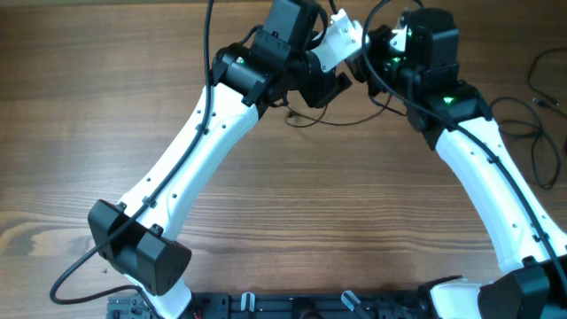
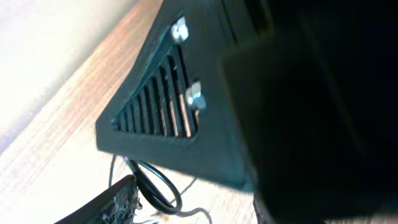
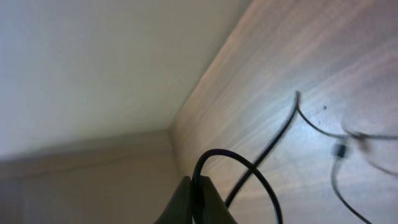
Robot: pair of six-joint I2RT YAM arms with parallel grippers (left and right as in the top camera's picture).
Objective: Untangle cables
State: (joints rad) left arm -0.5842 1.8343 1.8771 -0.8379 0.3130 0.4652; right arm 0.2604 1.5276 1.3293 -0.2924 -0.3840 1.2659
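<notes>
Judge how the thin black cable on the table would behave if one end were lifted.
Probably floppy: the cable lies in loose curves on the table and bows into a loop at the right hand. Likely very light, being so thin. Its small plug may drag and catch as it trails.

This looks like a robotics lab or test bench. Two white-and-black robot arms, the left arm (image 1: 190, 151) and the right arm (image 1: 492, 177), rise from a black mounting frame (image 1: 292, 306) at the near edge of a plain wood-grain table (image 1: 292, 213). Thin black cables (image 1: 341, 121) lie loose on the far part of the table. The wrist views show a bare pale wall (image 3: 93, 62) beyond the table and a vented black housing (image 2: 155, 99) with exposed bolts.
</notes>
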